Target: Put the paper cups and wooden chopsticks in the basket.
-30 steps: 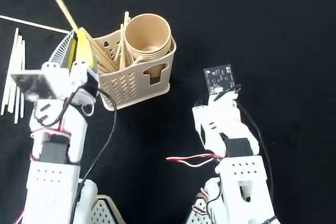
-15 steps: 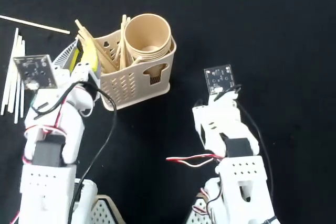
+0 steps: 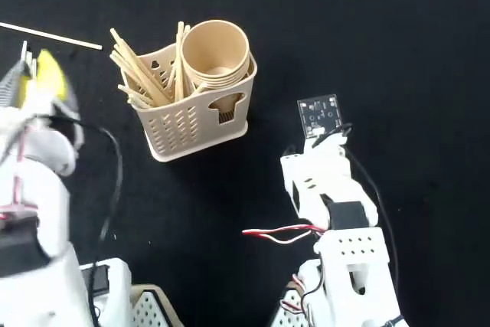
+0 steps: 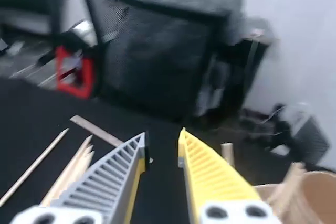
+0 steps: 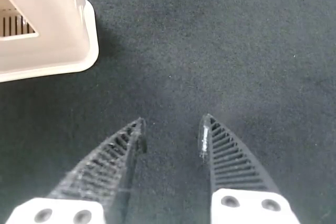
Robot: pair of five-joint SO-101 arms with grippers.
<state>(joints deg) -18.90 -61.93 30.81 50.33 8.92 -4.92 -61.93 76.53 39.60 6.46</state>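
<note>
The beige slotted basket (image 3: pixel 195 116) stands at mid-table with stacked paper cups (image 3: pixel 217 51) and a bundle of wooden chopsticks (image 3: pixel 142 74) inside. One loose chopstick (image 3: pixel 53 37) lies on the black cloth at the far left. My left gripper (image 3: pixel 29 68) hangs at the left edge, well left of the basket, open and empty (image 4: pixel 161 140). Under it lie several loose chopsticks (image 4: pixel 68 166). A cup rim (image 4: pixel 315 192) shows off to one side. My right gripper (image 5: pixel 170 129) is open and empty over bare cloth near the basket's corner (image 5: pixel 52 30).
The right arm (image 3: pixel 333 189) rests right of the basket. A black cloth (image 3: pixel 383 59) covers the table, with free room to the right and behind. A mesh chair (image 4: pixel 152 61) and clutter stand beyond the table's far edge.
The left gripper held a chopstick over the basket, let it go into the basket, and then swung left, away from the basket. The right arm has not moved.
</note>
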